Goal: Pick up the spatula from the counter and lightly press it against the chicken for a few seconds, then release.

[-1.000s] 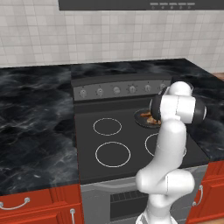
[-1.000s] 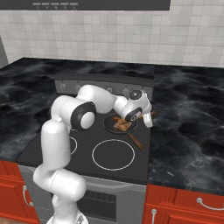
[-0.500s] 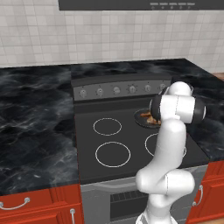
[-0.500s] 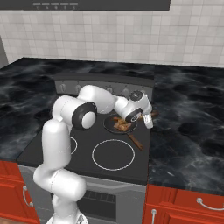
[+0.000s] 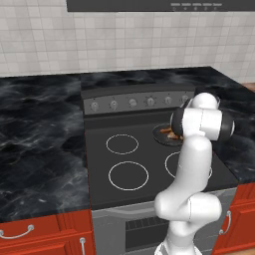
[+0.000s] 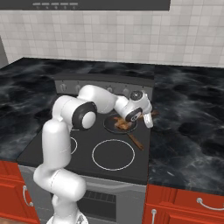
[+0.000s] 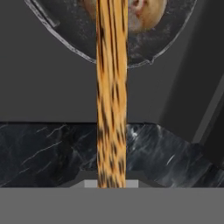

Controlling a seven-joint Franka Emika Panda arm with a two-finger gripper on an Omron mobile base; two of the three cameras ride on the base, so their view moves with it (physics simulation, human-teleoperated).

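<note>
Base views flanking shared stove

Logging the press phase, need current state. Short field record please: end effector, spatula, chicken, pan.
end effector: shut on spatula
spatula: handle in grip, far end reaching over pan rim to chicken
chicken: in pan
pan: on stove, rear right burner
stage: spatula off counter; contact with chicken unclear

My arm: glossy white rounded links, dark grey joint caps, round dark-faced wrist; my pincer: white housing
</note>
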